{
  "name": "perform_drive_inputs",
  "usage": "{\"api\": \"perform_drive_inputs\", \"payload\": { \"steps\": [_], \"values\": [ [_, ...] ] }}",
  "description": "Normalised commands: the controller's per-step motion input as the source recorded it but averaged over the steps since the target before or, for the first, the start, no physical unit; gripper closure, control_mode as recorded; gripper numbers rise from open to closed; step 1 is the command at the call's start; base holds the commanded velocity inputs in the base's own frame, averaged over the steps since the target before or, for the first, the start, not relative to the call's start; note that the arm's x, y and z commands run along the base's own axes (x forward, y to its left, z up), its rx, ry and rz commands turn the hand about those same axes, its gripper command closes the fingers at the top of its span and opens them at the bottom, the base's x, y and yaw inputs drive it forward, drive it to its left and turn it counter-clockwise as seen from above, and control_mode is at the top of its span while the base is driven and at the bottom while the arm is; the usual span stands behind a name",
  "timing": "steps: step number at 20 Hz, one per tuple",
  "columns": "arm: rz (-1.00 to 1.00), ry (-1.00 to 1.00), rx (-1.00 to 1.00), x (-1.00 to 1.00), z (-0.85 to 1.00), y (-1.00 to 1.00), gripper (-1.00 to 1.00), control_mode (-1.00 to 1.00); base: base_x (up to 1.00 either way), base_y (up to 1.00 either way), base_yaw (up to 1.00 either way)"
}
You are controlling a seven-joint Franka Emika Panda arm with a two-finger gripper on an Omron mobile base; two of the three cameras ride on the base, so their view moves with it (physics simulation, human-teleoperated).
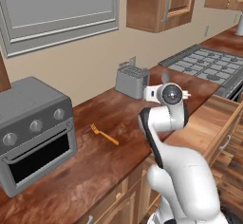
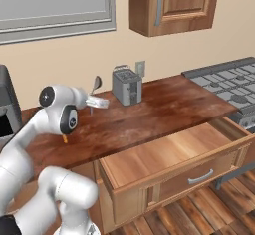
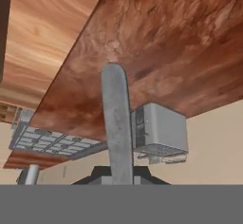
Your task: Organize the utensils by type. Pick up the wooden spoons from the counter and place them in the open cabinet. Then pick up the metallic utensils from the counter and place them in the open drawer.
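The end effector point(image 2: 92, 101) is closed narrowly on the handle of the grey metal spoon with a round bowl point(image 2: 95, 84). It holds the spoon upright, above the dark reddish-brown glossy worktop point(image 2: 164, 104), probably so the spoon can be carried to the open drawer. The slim orange-gold fork point(image 1: 104, 135) lies flat on the worktop, near the grey toaster oven point(image 1: 33, 133). The shallow wooden drawer point(image 2: 169, 154) is open to receive it afterwards.

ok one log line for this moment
pincer shut on spoon | spoon above counter | fork on counter | drawer open
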Motion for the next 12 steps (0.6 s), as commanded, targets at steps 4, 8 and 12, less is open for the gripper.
{"api": "perform_drive_inputs", "payload": {
  "steps": [4,8,12],
  "values": [
    [-0.03,0.16,-0.12,-0.4,0.49,0.0,1.0,-1.0,0.0,0.0,0.0],
    [-0.12,-0.02,0.06,-0.4,-0.12,-0.28,1.0,-1.0,0.0,0.0,0.0],
    [-0.22,-0.13,0.3,-0.43,-0.46,-0.46,1.0,-1.0,0.0,0.0,0.0]
  ]
}}
